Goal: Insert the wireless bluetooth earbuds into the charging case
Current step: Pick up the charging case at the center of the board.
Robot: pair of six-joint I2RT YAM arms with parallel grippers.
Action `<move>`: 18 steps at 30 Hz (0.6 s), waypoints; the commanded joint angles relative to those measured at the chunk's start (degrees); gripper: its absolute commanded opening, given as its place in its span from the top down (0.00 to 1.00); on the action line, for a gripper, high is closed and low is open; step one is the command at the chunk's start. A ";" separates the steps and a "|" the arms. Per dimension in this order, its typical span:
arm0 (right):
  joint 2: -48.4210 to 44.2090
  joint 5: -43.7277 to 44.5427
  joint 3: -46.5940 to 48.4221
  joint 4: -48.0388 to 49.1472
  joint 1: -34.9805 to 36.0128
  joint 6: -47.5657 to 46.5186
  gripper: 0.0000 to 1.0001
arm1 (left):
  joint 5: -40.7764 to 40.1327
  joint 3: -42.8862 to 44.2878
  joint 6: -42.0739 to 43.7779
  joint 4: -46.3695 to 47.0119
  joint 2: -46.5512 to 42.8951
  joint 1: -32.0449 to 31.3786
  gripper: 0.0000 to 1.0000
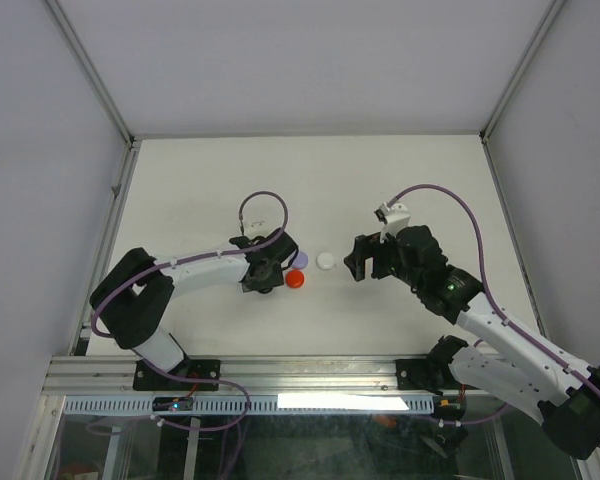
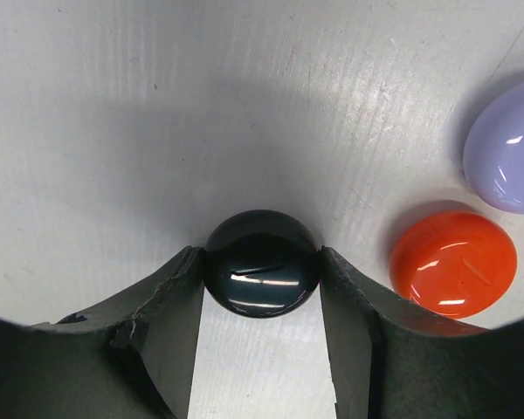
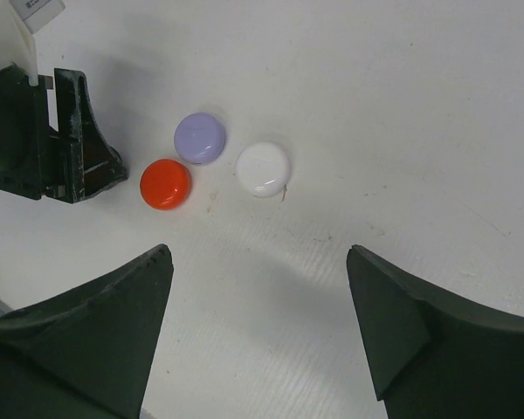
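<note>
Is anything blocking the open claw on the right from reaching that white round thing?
Nothing visible. Only bare table lies between the right gripper and the white round piece; the orange piece and lavender piece sit aside.

Top view looks down from afar; both close wrist views share the orange disc (image 2: pixel 452 264).

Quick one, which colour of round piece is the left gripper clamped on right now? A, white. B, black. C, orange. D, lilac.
B: the left wrist view shows the left gripper shut on the glossy black piece, while the orange piece and lilac piece lie loose on the table beside it, and the white piece lies free further off.
</note>
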 commanded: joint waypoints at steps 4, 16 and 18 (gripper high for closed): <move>2.14 -5.95 2.99 4.58 -0.35 2.55 0.16 | -10.12 3.70 5.09 0.07 -4.07 -3.54 0.56; 6.99 -14.17 8.24 7.19 -2.70 5.32 0.14 | -19.48 -1.98 22.84 18.44 -13.63 -11.50 0.54; 9.12 -16.64 10.25 6.22 -4.19 5.74 0.14 | -19.36 -3.65 25.88 23.58 -15.37 -11.76 0.54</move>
